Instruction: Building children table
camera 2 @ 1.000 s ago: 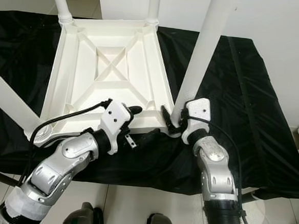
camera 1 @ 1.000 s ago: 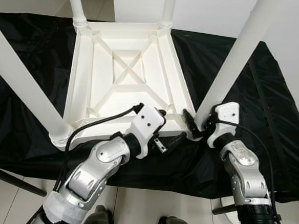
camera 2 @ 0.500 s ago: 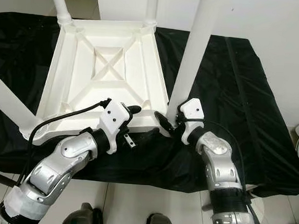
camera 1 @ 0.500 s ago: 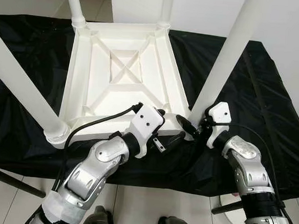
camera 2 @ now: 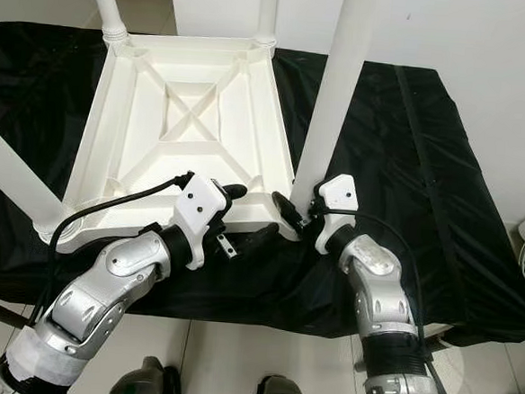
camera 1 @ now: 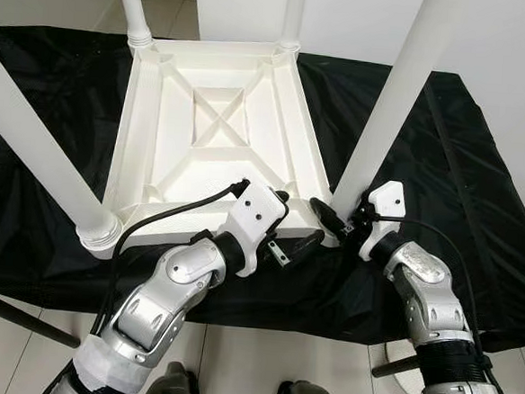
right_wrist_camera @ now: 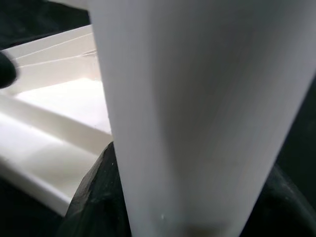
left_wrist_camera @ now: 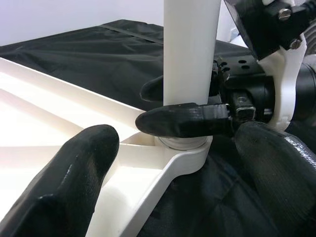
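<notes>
Black cloth (camera 1: pixel 478 203) over the desk, white wall behind, tiled floor at the near edge. White children's table top (camera 1: pixel 217 140) upside down on the cloth, ribbed underside up, all four legs standing in their corner sockets. Right gripper (camera 1: pixel 333 222) clamped around the base of the near-right leg (camera 1: pixel 391 98), just above its socket (left_wrist_camera: pixel 185 153). Left gripper (camera 1: pixel 291 246) released, fingers spread just beside the near edge of the top, near that same corner, gripping nothing.

Risks, as judged:
- Leg probably not fully seated; tilting it while turning could cross-thread or jam it.
- Smooth round leg, low grip: could slip in the fingers instead of turning.
- Top not held down: could slide or spin on the slick cloth under torque.
- Grippers close together: fingers could collide.
</notes>
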